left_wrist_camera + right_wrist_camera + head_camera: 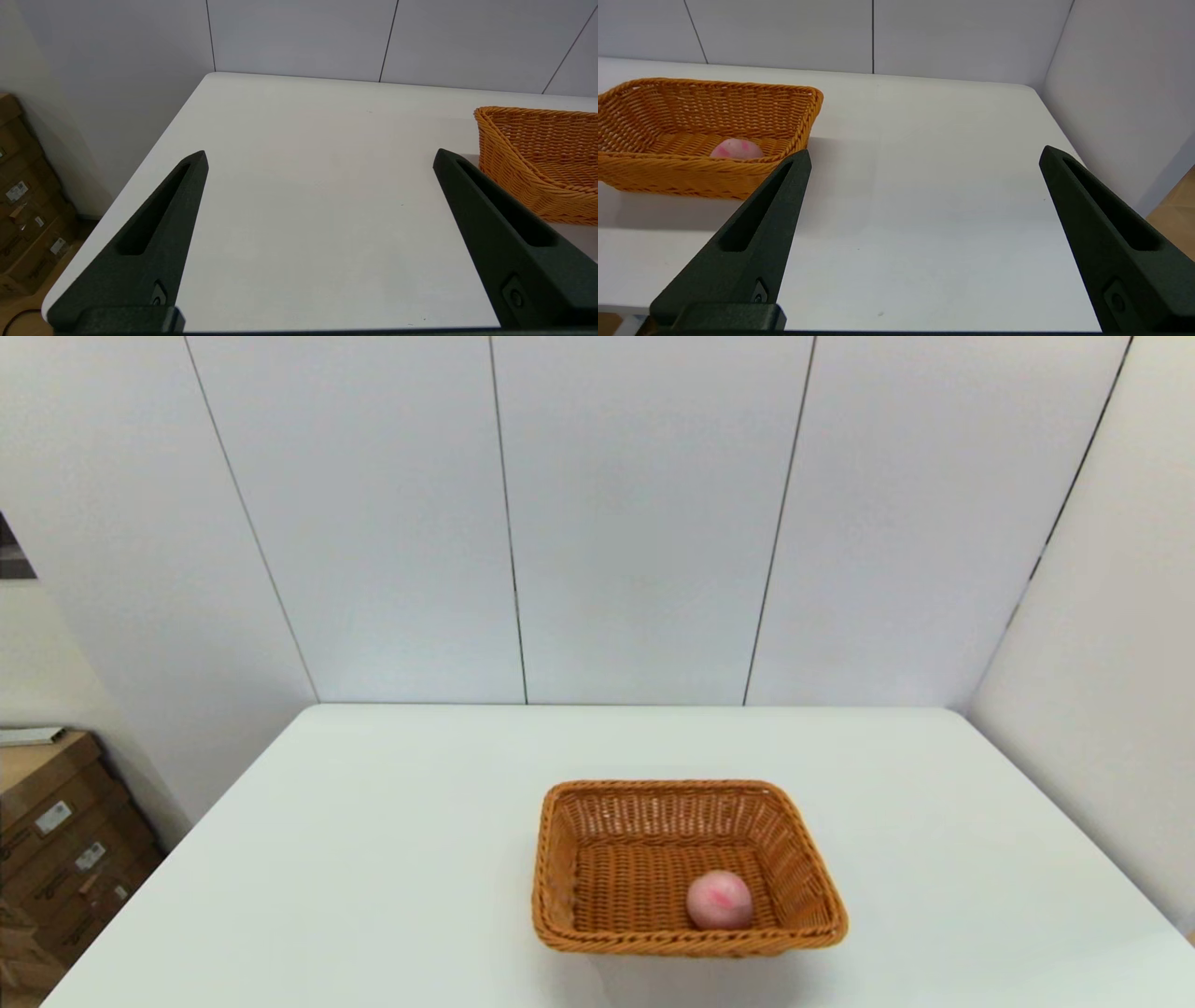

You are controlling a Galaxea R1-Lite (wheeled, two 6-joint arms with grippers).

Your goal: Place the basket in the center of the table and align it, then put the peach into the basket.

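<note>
An orange-brown wicker basket (686,866) stands on the white table (373,859), slightly right of the middle and near the front edge. A pale pink peach (719,900) lies inside it, toward the front right corner. The right wrist view shows the peach (736,150) behind the near wall of the basket (705,135). My left gripper (320,156) is open above the table's left front part, with the basket (542,163) off to its side. My right gripper (924,154) is open over bare table, to the right of the basket. Neither arm shows in the head view.
Cardboard boxes (56,840) are stacked on the floor left of the table. White wall panels stand close behind the table and along its right side (1120,93). The table's left edge (140,177) and right edge (1069,140) lie near the grippers.
</note>
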